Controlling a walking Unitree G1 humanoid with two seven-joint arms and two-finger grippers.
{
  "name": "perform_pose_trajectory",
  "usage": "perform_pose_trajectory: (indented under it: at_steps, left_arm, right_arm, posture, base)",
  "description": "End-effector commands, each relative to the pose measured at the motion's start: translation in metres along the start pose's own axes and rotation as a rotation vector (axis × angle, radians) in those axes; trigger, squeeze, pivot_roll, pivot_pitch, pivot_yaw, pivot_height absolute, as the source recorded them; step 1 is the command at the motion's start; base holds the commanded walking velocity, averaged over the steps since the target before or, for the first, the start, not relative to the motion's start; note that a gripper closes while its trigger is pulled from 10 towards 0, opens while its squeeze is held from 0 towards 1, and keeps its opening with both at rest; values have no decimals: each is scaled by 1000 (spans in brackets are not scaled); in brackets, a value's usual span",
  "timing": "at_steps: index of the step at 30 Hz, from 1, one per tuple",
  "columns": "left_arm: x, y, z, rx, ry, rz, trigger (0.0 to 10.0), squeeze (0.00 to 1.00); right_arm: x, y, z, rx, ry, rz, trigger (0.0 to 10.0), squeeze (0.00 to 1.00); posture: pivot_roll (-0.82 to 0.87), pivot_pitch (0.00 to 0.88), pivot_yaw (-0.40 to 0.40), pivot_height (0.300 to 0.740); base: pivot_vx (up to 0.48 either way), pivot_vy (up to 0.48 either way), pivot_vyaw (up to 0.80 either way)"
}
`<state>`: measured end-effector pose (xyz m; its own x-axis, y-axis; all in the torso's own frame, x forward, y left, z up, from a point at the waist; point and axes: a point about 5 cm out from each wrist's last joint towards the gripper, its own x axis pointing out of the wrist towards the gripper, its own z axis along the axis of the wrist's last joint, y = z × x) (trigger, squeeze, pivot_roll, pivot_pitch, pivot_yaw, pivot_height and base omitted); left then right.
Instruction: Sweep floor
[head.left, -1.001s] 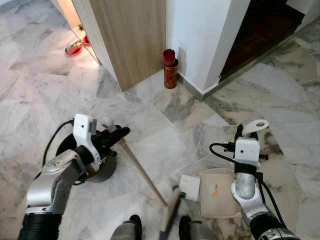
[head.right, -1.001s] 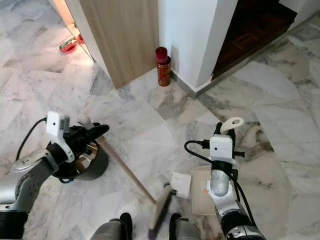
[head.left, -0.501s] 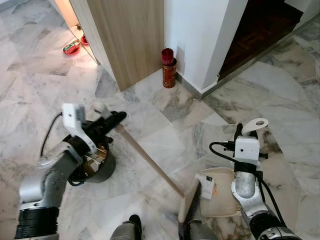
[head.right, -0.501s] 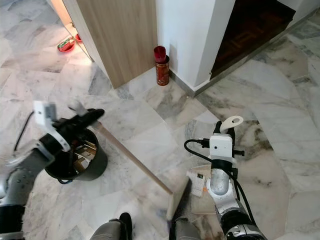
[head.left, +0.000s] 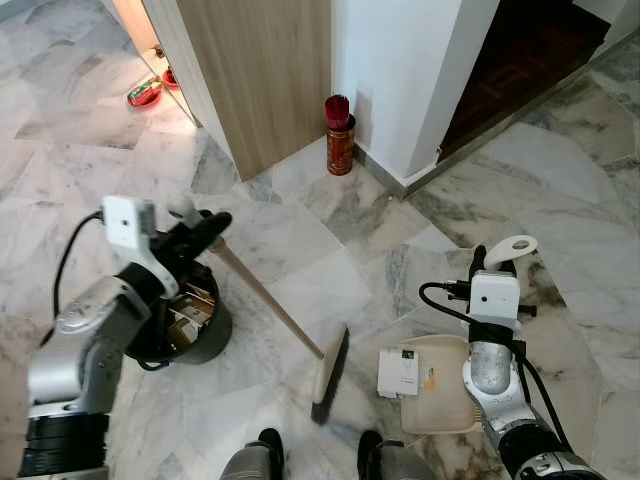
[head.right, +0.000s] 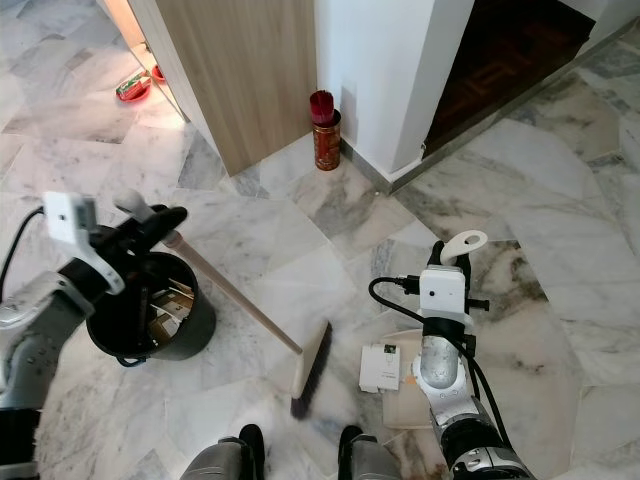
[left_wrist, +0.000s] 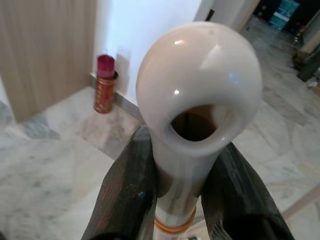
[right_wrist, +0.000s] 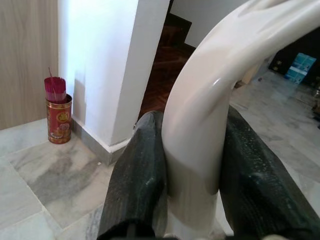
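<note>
Wooden broom (head.left: 268, 300): left gripper (head.left: 205, 228) clamps its tip, bristles angled toward paper (head.left: 397, 371).
Dustpan (head.left: 440, 400): right gripper (head.left: 487, 262) grips its handle, waiting.

Bucket (head.left: 195, 335) left, broom head (head.left: 328, 375) mid, dustpan (head.left: 440, 395) right

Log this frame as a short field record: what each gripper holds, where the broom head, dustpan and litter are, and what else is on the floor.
left gripper: shut on the broom handle
right gripper: shut on the dustpan handle
broom head: on the marble floor, apart from the dustpan
dustpan: flat on the floor
litter: white box at the dustpan's front edge
black bin: under the left arm, scraps inside
red tin: by the wall corner
</note>
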<state>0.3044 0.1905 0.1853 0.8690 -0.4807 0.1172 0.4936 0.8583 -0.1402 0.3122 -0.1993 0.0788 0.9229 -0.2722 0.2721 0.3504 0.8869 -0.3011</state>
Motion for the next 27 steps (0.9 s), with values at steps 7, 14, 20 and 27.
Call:
perform_pose_trajectory:
  at_steps: [7,14,20,27]
  left_arm:
    - [8,-7,-27,-41,44,-20,10000,0]
    - [27,-14,-34,-207,-40,-31,10000,0]
    - [38,-12,-22,-359,-156,-23,10000,0]
    - [24,8,-12,-309,-182,42,10000,0]
  right_arm:
    - [-26,4,-29,-23,167,57,10000,0]
    - [-25,0,-28,-14,152,48,10000,0]
    - [-25,-3,-29,-9,156,43,10000,0]
    - [-23,-3,-29,17,178,32,10000,0]
  posture:
    - [165,309,74,740]
    - [131,317,65,740]
    - [122,315,58,740]
    - [133,303,58,740]
  base:
    - [0,0,0]
    - [0,0,0]
    - [0,0,0]
    - [0,0,0]
